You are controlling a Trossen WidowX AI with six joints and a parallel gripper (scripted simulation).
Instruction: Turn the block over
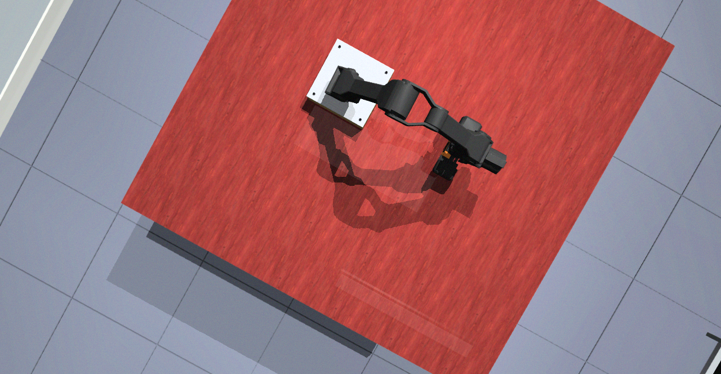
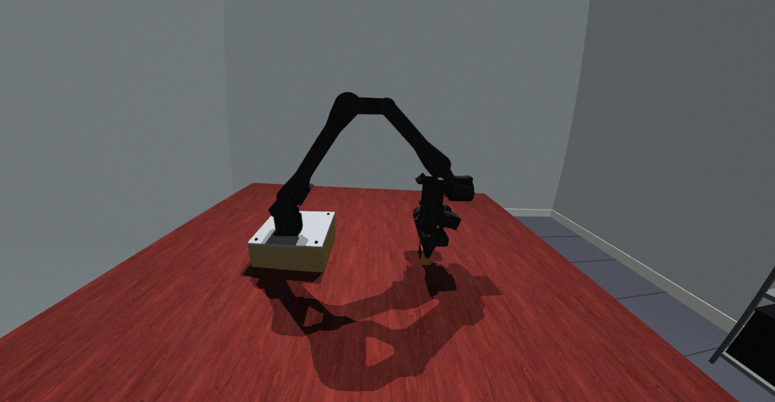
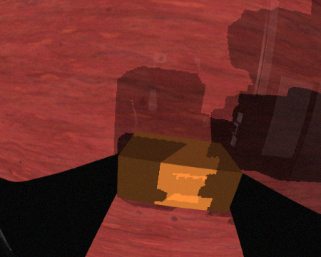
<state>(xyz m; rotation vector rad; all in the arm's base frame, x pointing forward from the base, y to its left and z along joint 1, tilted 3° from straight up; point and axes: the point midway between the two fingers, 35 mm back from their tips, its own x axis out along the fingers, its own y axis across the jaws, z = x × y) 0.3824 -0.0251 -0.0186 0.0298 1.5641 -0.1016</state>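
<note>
Noted at left, in the top and exterior views: arm's base plate point(image 1: 347, 51) point(image 2: 319, 220), on the red table point(image 1: 252, 145) point(image 2: 217, 313) point(image 3: 43, 71). Not involved in the handling.

Noted further right, well apart from the base: orange block point(image 1: 446, 154) point(image 2: 425, 261) point(image 3: 183, 185), low at the table surface, largely hidden by the gripper point(image 1: 447, 156) point(image 2: 427, 253) point(image 3: 177, 168) from outside. Appears at or very near the table; no clear lift visible. Marked side: cannot be confirmed; too small and shadowed to tell.

Across the wrist view, from left to right: left-hand finger point(image 3: 60, 200) against one end of the block, block spanning the gap, right-hand finger point(image 3: 271, 214) against the other end. Jaws: judged to be grasping the block, pointing down.

Step in hand, by judgement: securing the grip ahead of the turn. Turning over: not yet accomplished, as far as can be judged. Next, as required: confirm firm hold, raise enough for the corners to clear the table, rotate to bring the marked side underneath, lower flat, release. Risk: slippage or an edge catching during rotation.
</note>
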